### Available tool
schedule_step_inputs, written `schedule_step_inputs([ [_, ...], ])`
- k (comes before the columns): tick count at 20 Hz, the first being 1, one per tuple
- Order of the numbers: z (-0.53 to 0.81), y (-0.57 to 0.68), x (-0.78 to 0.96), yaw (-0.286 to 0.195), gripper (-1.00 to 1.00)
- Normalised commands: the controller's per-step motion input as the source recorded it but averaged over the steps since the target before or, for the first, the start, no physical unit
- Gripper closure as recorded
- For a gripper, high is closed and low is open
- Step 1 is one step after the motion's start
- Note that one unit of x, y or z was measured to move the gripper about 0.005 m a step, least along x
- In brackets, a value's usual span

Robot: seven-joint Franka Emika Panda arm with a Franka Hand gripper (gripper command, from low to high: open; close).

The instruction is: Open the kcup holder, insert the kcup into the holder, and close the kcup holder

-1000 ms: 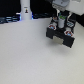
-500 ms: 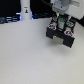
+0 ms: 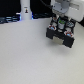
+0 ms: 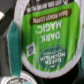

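One gripper point(image 3: 61, 22) hangs over the black kcup holder point(image 3: 61, 38) at the exterior view's far right, white table point(image 3: 30, 57) beneath. Wrist view: the kcup point(image 4: 47, 42) fills the frame, green lid facing the camera; finger state cannot be told.

Glossy printed foil lid on kcup point(image 4: 47, 42)

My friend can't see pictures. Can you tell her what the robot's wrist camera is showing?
A green kcup lid fills nearly the whole wrist picture, very close up, with white words reading "Dark Magic" and "Green Mountain". Black parts sit along one side of it, and they are too dark and blurry to tell what they are.
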Motion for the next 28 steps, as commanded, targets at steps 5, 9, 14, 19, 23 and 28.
schedule_step_inputs([
  [5, 0.19, 0.09, 0.14, 0.099, -1.0],
  [9, 0.45, -0.01, 0.24, 0.109, -1.0],
  [14, 0.48, -0.24, 0.37, 0.105, -1.0],
  [19, 0.43, -0.38, 0.48, 0.073, -1.0],
  [23, 0.34, -0.48, 0.63, 0.02, -1.0],
  [28, 0.22, -0.5, 0.7, 0.008, -1.0],
])
